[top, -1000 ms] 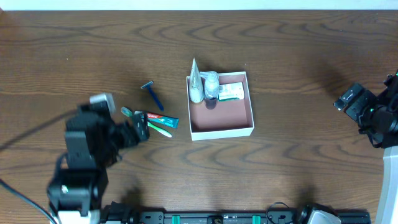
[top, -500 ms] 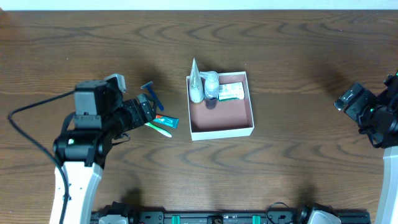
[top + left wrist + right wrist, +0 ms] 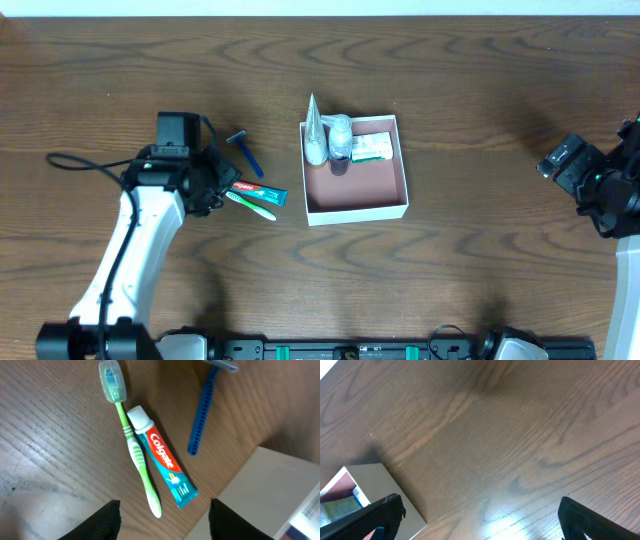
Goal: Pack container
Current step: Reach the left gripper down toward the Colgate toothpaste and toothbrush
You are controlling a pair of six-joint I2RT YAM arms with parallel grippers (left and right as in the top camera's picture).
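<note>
The container (image 3: 357, 211) is a shallow white box with a reddish-brown inside at the table's middle. A white tube (image 3: 315, 137), a small bottle (image 3: 341, 138) and a green-white carton (image 3: 372, 148) lie along its far side. Left of it on the table lie a blue razor (image 3: 247, 153), a Colgate toothpaste (image 3: 262, 192) and a green toothbrush (image 3: 252, 206). My left gripper (image 3: 214, 190) is open and empty just left of them. Its wrist view shows the toothbrush (image 3: 133, 452), the toothpaste (image 3: 161, 462), the razor (image 3: 201, 420) and the container's wall (image 3: 260, 497) ahead of the open fingers (image 3: 165, 522). My right gripper (image 3: 563, 161) is open and empty at the far right.
The right wrist view shows bare dark wood between its open fingers (image 3: 480, 522), with a corner of the container (image 3: 377, 485) at the lower left. The table is dark wood all round the box.
My left arm has swung toward the far side and reached right, bringing its gripper close beside the toothbrush and toothpaste. The right arm and all the items have not moved.
</note>
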